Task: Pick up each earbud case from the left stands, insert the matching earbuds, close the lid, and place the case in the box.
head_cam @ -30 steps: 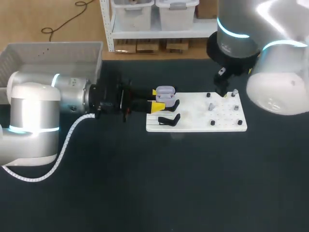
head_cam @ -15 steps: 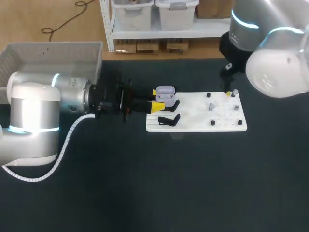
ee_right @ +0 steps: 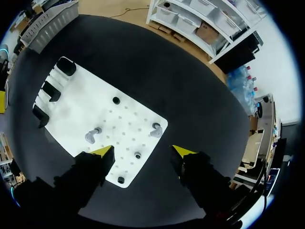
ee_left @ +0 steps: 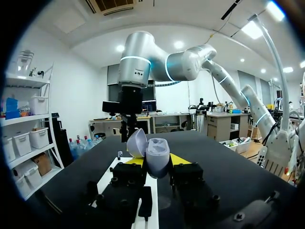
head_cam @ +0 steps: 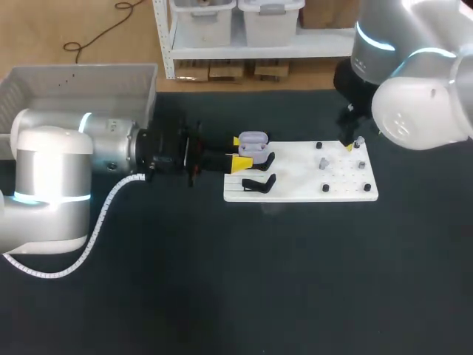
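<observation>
While the left gripper (head_cam: pixel 240 151) clamps the open earbud case (head_cam: pixel 253 142) at the nine o'clock end of the white board (head_cam: pixel 295 181), the right gripper (head_cam: pixel 349 146) hangs spread above the earbuds (head_cam: pixel 323 163) toward three o'clock. Insertion, closing, and delivery to the box (head_cam: pixel 44 81) at ten o'clock are judged not yet done.

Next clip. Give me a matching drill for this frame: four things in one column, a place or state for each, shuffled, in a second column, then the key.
Things
1. earbud case
2. right gripper
3. grey box
4. white board

Places or states
A. jaws open, holding nothing, above the board's far right corner
B. lying flat at mid-table, black stands at its left end
C. lid open, clamped in the left gripper
D. at the far left corner of the table

Pairs: 1-C, 2-A, 3-D, 4-B
</observation>
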